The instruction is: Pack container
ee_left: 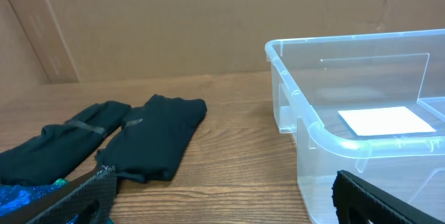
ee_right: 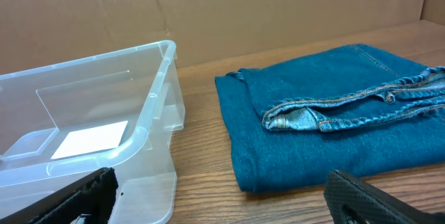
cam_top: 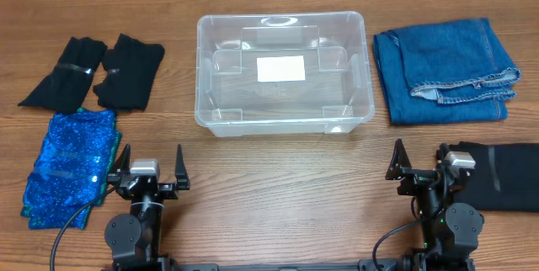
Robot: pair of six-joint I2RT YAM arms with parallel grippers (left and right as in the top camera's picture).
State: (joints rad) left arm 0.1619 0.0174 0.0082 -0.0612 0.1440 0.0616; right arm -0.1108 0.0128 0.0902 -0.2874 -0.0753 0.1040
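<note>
The clear plastic container (cam_top: pixel 282 118) stands empty at the table's middle back, a white label on its bottom; it also shows in the left wrist view (ee_left: pixel 313 130) and the right wrist view (ee_right: pixel 149 130). Folded blue jeans (cam_top: pixel 442 69) lie to its right, also in the right wrist view (ee_right: pixel 334 120). Two black garments (cam_top: pixel 93 71) lie to its left, also in the left wrist view (ee_left: pixel 149 144). A blue sequined cloth (cam_top: pixel 69 163) lies front left. A black cloth (cam_top: pixel 505 177) lies front right. My left gripper (cam_top: pixel 152 168) and right gripper (cam_top: pixel 421 163) are open and empty near the front edge.
A brown cardboard wall (ee_left: pixel 174 22) stands behind the table. Bare wood lies between the grippers and the container's front wall.
</note>
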